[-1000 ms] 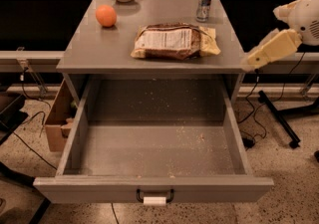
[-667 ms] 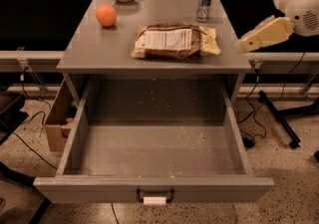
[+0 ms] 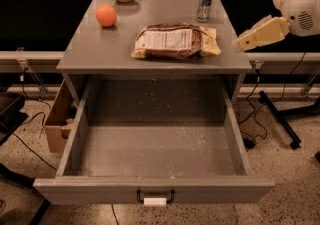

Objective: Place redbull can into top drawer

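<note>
redbull can [image 3: 205,1] stands upright at the surface's [image 3: 100,44] 1 o'clock corner. my end effector [image 3: 242,43] hangs off the 3 o'clock edge, apart from it; it is open. light, slick, dentable, i reckon: grip mid-body.

At the right the robot shows a bulbous white housing [image 3: 300,4], smooth and rounded like a shell, with a small round patch of vent holes [image 3: 303,19] set in its side. Joined to it is a pale cream-yellow link, blocky and flat-faced, narrowing toward its tip and shaded darker underneath. That tip is the pincer [image 3: 240,44], which sits just off the right edge of the desk [image 3: 100,51], near the front right corner.
</note>
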Robot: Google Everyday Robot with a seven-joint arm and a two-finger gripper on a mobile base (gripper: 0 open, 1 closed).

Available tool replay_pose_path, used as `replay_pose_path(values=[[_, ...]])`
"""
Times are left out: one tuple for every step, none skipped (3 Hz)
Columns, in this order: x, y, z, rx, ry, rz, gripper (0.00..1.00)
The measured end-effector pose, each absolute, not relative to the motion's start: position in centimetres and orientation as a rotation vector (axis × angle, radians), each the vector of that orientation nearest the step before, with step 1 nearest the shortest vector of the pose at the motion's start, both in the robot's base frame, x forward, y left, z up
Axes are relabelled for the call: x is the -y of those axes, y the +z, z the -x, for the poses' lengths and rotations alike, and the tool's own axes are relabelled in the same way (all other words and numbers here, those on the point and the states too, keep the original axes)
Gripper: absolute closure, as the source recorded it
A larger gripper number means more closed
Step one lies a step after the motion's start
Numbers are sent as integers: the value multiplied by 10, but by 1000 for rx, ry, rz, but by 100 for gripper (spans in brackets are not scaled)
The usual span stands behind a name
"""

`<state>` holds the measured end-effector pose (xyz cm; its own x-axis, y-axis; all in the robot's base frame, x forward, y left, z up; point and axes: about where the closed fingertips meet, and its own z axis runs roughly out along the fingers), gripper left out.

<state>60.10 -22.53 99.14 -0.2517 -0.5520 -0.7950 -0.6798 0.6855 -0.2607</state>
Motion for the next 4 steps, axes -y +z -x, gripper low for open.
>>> replay_pose_path(values=[[217, 969, -624, -1946, 168, 866, 0], [206, 942, -701, -1911, 216, 639, 0], [203, 931, -762, -1849, 235, 506, 0], [196, 921, -828, -1775, 257, 421, 0]])
